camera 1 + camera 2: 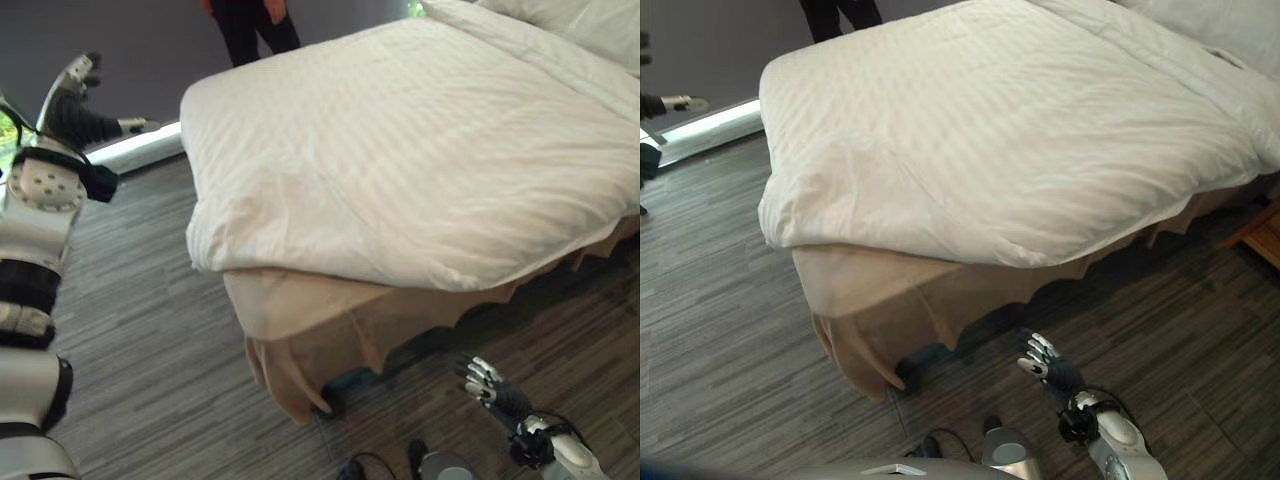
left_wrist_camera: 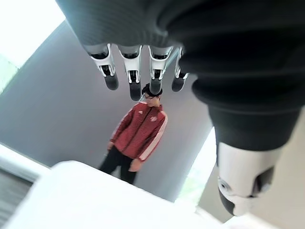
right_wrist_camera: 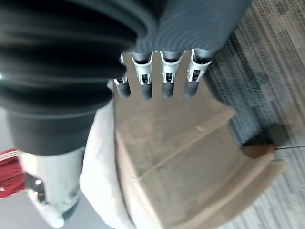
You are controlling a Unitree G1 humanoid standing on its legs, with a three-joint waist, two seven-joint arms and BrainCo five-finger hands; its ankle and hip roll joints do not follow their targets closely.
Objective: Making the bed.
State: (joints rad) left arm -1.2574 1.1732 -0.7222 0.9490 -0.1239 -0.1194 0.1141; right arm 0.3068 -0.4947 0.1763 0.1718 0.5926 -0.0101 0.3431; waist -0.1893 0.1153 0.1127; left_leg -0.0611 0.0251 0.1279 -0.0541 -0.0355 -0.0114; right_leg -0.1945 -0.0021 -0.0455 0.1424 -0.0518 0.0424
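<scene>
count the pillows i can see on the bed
1, maybe more. A white pillow lies at the head of the bed, in the eye views' top right corner, beyond the white duvet. It runs off the picture's edge, so others beside it may be hidden.

You are looking at bare grey floor (image 1: 140, 330) running along the foot and near side of the bed (image 1: 300, 330), giving both arms open passage. Your right hand (image 1: 1045, 362) is hanging low over that floor, fingers relaxed, just beside the tan bed skirt (image 1: 940, 300), nothing between them. Your left hand (image 1: 75, 80) is reaching up in open air, fingers loose, well apart from the white duvet (image 1: 400, 150). A person (image 2: 138, 133) is standing beyond the bed's far corner, blocking that side.
</scene>
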